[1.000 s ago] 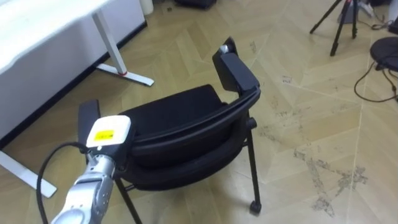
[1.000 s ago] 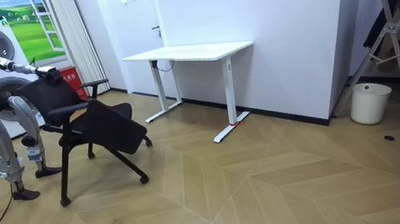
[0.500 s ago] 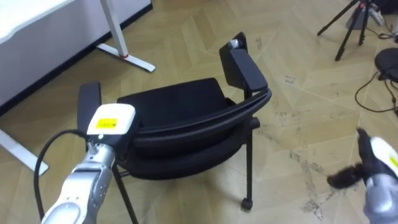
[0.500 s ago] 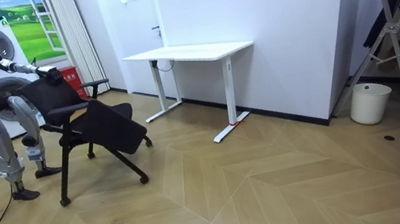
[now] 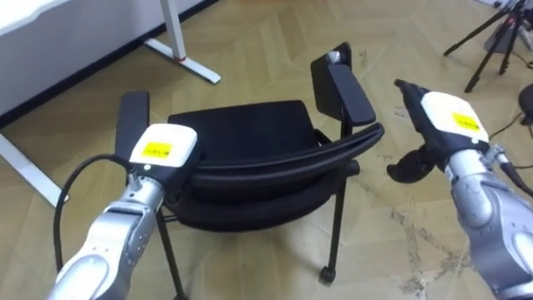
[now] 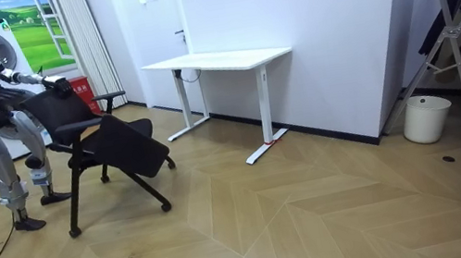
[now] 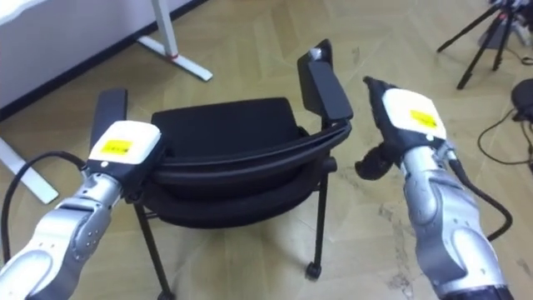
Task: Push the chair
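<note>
A black chair (image 5: 241, 133) with armrests stands in front of me, its curved backrest (image 5: 291, 162) nearest to me and tipped back. My left hand (image 5: 158, 150) rests at the backrest's left end, with its fingers hidden behind its own back. My right hand (image 5: 437, 125) hovers open just right of the backrest's right end, fingers straight and thumb spread, not touching it. In the room view I stand behind the chair (image 6: 107, 145) at the room view's left.
A white desk (image 5: 50, 21) with a white foot (image 5: 187, 62) stands beyond the chair on the left; it is also in the room view (image 6: 219, 60). A dark tripod (image 5: 491, 33) stands at the far right. A white bin (image 6: 426, 118) stands by the wall.
My right hand has risen from the lower right to beside the backrest's right end. The left hand stays on the backrest. The chair holds its place in the room view.
</note>
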Robot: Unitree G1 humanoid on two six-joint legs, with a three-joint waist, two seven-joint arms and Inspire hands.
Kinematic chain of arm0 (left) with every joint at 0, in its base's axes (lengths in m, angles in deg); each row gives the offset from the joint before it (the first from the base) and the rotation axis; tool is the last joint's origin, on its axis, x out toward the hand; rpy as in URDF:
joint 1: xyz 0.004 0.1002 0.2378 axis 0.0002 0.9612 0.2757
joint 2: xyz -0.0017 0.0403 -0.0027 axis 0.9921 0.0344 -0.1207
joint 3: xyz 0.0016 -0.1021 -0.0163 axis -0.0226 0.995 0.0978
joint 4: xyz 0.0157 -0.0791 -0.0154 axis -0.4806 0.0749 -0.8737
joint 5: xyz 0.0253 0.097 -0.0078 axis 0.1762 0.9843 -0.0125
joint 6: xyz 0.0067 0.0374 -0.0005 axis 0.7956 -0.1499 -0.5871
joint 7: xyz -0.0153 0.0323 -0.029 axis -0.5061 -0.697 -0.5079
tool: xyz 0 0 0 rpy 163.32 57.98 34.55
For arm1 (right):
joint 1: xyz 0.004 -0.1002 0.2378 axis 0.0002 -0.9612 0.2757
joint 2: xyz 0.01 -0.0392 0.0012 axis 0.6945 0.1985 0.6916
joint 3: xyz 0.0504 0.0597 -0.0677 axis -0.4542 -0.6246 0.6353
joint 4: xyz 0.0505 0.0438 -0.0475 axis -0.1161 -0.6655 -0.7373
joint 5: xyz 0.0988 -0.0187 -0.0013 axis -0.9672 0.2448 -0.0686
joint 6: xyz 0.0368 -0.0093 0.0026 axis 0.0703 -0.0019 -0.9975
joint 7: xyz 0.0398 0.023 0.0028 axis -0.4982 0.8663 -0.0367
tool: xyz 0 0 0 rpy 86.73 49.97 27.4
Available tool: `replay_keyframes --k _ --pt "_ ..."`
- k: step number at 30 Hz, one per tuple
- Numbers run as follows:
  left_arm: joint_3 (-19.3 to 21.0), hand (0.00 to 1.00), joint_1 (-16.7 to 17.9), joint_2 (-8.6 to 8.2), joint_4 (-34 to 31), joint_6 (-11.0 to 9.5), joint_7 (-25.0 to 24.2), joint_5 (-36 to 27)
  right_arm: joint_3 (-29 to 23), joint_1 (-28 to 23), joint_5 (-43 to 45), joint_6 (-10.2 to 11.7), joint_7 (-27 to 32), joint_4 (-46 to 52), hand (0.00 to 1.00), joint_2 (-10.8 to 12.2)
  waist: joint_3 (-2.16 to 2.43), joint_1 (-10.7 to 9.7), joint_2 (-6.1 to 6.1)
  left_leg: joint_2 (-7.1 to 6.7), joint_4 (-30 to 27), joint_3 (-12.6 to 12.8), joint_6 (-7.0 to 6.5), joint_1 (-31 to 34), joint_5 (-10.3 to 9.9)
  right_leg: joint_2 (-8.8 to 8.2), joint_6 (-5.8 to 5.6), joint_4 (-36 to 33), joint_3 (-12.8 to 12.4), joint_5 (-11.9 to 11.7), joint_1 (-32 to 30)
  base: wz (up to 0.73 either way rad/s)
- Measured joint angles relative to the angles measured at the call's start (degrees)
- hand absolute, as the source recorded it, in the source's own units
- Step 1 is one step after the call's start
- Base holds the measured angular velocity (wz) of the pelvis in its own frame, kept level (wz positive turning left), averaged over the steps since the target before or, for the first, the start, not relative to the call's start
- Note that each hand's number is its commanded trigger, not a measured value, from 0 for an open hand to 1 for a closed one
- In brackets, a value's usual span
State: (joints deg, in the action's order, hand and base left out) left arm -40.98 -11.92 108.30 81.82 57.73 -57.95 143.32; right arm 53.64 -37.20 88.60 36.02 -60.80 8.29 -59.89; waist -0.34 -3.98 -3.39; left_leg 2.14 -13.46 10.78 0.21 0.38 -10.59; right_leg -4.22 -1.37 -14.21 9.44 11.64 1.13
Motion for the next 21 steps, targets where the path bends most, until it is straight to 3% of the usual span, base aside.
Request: replay_keyframes --k 2,5,8,17,21 --pt "0.0 1.00 -0.7 0.06 0.8 -0.6 0.0 -0.1 1.3 1.5 0.0 0.0 -1.1 0.0 0.00 -0.2 -0.13 0.2 -0.14 0.05 -0.1 -0.1 0.00 -0.1 0.0 -0.01 0.02 -0.4 0.1 0.0 0.0 0.00" --pt "-0.3 1.00 -2.9 0.08 2.7 -1.5 0.0 0.1 5.5 4.4 0.6 0.1 -2.1 0.3 0.00 -0.5 -0.80 1.3 -1.22 0.21 -0.3 -0.1 0.02 -0.2 0.0 0.13 0.17 -0.7 0.0 0.1 0.1 -0.01" --pt "-1.1 1.00 -4.3 0.06 3.5 -1.7 0.0 0.1 7.2 4.8 1.8 0.8 -3.5 1.6 0.00 -0.5 -0.91 1.8 -1.59 0.21 -1.0 -0.3 0.08 0.3 -0.2 0.13 0.19 -0.6 0.1 0.1 -0.1 0.04" --pt "-1.6 1.00 -4.4 0.26 3.1 -3.3 0.7 0.2 10.3 4.7 2.7 1.4 -6.6 7.6 0.00 -2.9 -0.72 3.2 -1.70 0.25 -1.9 -0.8 -0.01 1.2 -0.6 0.10 0.15 -0.7 0.7 0.2 -0.4 0.02" --pt "-1.6 1.00 -4.4 0.30 3.2 -3.4 0.7 0.2 11.4 4.8 4.5 1.3 -8.2 9.6 0.00 -3.0 -0.31 3.2 -2.01 0.24 -1.9 -1.0 -0.01 1.5 -0.6 0.10 0.15 -0.8 0.7 0.2 -0.6 0.00"
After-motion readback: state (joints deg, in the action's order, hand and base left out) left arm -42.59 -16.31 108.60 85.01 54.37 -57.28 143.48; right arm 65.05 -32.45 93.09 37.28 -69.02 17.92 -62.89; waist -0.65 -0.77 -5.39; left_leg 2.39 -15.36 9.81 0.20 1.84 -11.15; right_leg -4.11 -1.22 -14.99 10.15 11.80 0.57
